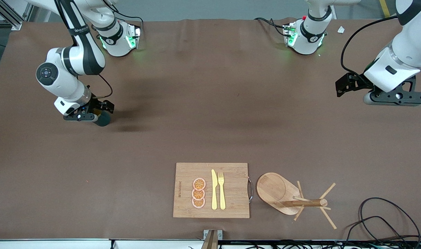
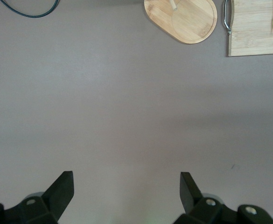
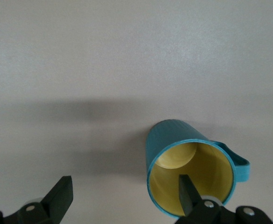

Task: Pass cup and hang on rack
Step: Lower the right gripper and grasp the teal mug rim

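Cup (image 3: 189,175) stands upright, mouth up, under right claw (image 3: 122,196).

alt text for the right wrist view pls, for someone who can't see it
A teal cup with a yellow inside and a small side handle stands upright on the brown table, seen from above. The right gripper is open over it, one dark finger in front of the cup's mouth, the other clear of it.

On the table: 1 cup (image 3: 174,140), 1 rack (image 1: 286,195), 1 cutting board (image 1: 231,204), 3 orange slices (image 1: 198,193), 1 knife (image 1: 214,190), 1 fork (image 1: 221,190). 2 grippers: left gripper (image 2: 126,186), right gripper (image 3: 125,189).
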`<state>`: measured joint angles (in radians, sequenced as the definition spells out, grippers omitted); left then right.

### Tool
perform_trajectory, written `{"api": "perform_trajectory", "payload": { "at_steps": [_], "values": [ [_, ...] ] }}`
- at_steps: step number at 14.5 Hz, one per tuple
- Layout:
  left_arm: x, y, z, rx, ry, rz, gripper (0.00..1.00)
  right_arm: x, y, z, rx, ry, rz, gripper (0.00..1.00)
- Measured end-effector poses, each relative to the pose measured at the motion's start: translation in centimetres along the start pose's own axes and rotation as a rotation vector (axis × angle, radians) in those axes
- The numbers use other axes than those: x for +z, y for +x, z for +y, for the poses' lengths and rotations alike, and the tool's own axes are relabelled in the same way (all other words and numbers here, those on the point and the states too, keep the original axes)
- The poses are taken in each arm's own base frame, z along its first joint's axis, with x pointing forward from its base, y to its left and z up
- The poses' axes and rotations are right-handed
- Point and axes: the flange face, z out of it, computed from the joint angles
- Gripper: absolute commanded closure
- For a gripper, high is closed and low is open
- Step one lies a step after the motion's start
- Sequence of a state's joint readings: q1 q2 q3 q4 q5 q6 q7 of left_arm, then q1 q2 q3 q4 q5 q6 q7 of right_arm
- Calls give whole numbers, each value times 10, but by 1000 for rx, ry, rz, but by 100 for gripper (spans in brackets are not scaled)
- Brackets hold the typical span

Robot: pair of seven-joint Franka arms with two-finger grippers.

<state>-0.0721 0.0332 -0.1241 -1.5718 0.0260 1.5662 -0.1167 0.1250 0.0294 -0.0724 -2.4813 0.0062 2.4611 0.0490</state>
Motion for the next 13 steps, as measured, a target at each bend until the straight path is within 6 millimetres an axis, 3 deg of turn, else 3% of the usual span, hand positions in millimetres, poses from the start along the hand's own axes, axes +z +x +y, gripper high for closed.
{"api": "perform_trajectory", "payload": {
  "at_steps": [7,10,13],
  "values": [
    [5,3,0,0,0,-9,0,19,1,7,17,-2,17,3],
    [5,3,0,1,0,-9,0,28,-2,11,24,-3,11,32],
    [5,4,0,1,-2,2,0,30,-2,13,29,-3,10,49]
  ]
}}
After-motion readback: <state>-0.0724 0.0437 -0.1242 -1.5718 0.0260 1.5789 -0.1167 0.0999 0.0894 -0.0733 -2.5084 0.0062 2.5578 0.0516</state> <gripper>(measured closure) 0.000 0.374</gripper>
